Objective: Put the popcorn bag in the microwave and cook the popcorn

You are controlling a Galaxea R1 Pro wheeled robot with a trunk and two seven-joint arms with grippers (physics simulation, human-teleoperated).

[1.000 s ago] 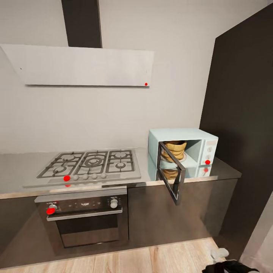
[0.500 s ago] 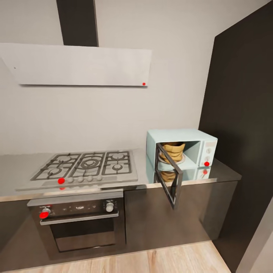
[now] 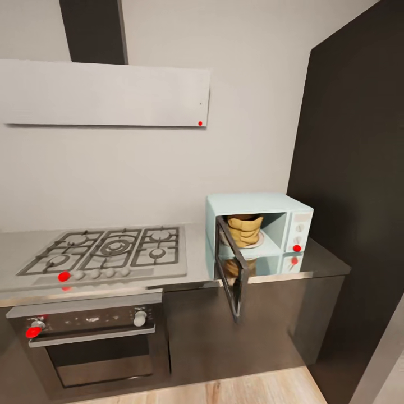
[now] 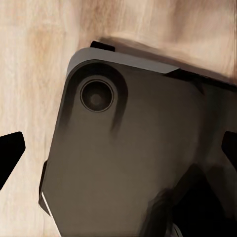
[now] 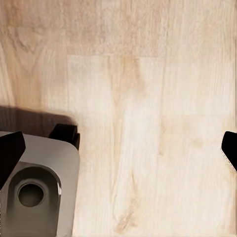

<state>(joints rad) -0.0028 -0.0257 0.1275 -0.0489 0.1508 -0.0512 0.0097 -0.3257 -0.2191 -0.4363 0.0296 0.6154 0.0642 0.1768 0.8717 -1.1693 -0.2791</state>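
Whole view shifted leftward between frames: camera moved, kitchen unchanged. Popcorn bag [image 3: 244, 229] already seated inside microwave [image 3: 258, 230]; door [image 3: 231, 273] swung open. Left gripper [image 4: 118, 150] and right gripper [image 5: 118, 148] spread, empty, over floor. Door to be pushed fully shut before heating is started.

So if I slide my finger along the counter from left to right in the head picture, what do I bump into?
Gas hob → open microwave door → popcorn bag inside the microwave → its white knob panel.

Pale mint-blue microwave [image 3: 255, 203] with a white knob panel and a red light; tan-brown popcorn bag [image 3: 244, 229] inside; glossy grey bench [image 3: 322, 259]; pale wood-grain floor [image 5: 148, 98].
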